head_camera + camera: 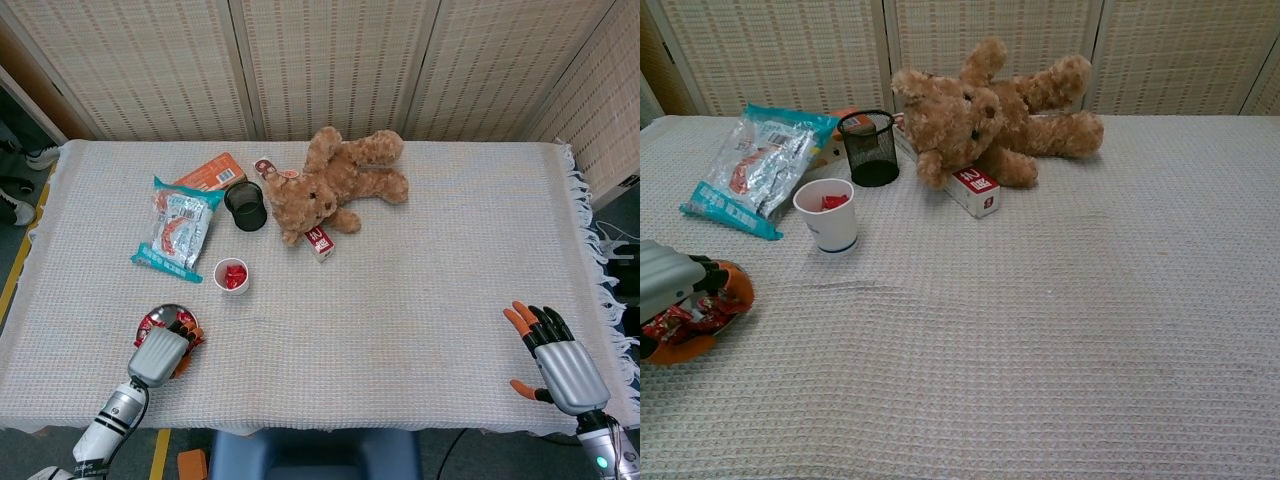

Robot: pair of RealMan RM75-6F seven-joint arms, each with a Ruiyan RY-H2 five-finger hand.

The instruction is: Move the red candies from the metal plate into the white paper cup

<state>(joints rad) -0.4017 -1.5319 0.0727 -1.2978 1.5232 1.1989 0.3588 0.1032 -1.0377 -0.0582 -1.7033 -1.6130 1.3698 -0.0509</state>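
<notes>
Left hand (158, 352) fingers curl into candies (685, 316) on plate (165, 315); cup (232, 275) at one o'clock; right hand (556, 362) spread, empty.

A rough, matt woven cloth (420, 300) covers the table, fringed at its right edge. On it lie a fuzzy plush bear (335, 187), a glossy crinkled plastic snack bag (178, 228), a black wire-mesh cup (246, 206) and a smooth white paper cup (231, 275). The shiny metal plate (160, 318) at the near left holds red candies (685, 318) in glossy wrappers, and both hands (158, 352) (560, 365) have ribbed grey metallic-looking backs.
</notes>
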